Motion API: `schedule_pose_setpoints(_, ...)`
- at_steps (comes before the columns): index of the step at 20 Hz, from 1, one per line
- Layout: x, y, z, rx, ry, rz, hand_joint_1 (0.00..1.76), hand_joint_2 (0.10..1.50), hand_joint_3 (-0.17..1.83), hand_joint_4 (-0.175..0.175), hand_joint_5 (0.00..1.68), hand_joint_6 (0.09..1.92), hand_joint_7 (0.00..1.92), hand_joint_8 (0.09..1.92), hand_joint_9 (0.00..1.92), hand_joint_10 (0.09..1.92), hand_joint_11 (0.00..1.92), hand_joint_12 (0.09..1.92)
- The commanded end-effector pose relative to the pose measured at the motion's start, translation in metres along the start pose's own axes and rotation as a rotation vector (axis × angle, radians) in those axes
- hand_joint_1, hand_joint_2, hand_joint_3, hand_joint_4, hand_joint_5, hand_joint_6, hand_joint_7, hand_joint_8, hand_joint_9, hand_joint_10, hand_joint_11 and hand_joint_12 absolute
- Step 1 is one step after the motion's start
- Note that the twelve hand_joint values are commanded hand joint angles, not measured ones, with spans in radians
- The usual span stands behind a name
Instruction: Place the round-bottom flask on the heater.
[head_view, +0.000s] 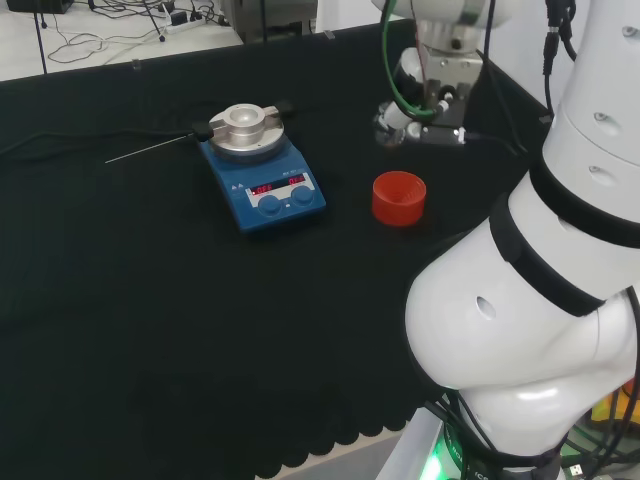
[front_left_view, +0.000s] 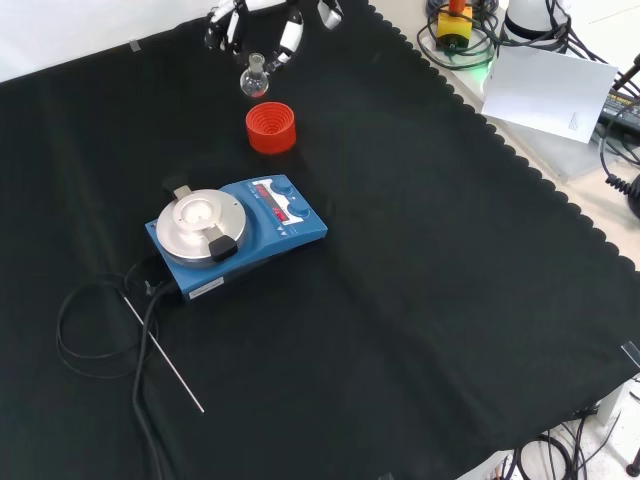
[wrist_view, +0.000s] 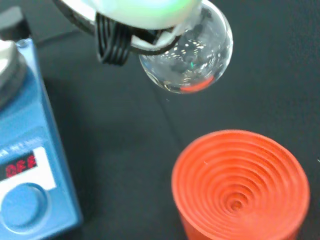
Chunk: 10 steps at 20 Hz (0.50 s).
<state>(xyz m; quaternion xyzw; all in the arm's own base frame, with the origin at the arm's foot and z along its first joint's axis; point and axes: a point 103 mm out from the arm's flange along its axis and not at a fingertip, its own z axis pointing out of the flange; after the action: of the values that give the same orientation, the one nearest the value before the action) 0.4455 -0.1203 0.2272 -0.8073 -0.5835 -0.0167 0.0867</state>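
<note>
A clear round-bottom flask (front_left_view: 255, 78) hangs in the air just above and behind the red ribbed stand (front_left_view: 270, 127) in the front view. The hand (front_left_view: 288, 38) is shut on its neck, coming in from the top of that view. Seen from the wrist, the flask's bulb (wrist_view: 187, 55) floats free of the red stand (wrist_view: 240, 185), under the blurred hand (wrist_view: 145, 10). The blue heater (front_left_view: 260, 235) with its round metal plate (front_left_view: 197, 222) stands nearer the camera, its plate bare. In the head view the hand (head_view: 425, 115) is right of the heater (head_view: 262, 175) and above the stand (head_view: 399, 197).
A thin metal rod (front_left_view: 165, 357) and black cables (front_left_view: 90, 330) lie beside the heater in the front view. The cloth's scalloped edge (front_left_view: 520, 165) runs along the right, with a sheet of paper (front_left_view: 550, 90) beyond it. The arm's white links (head_view: 540, 290) stand large at the head view's right.
</note>
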Motion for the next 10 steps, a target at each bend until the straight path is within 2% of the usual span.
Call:
schedule_pose_setpoints(1, 0.042, 0.009, -0.020, -0.006, -0.011, -0.052, 1.14, 0.66, 0.79, -0.028, 1.14, 0.96, 0.36, 0.68, 0.64, 0.60, 0.42, 1.32)
schedule_pose_setpoints(10, 0.098, 0.048, -0.034, 0.012, -0.018, -0.136, 1.14, 0.65, 0.80, -0.037, 1.14, 0.97, 0.35, 0.68, 0.64, 0.60, 0.43, 1.32)
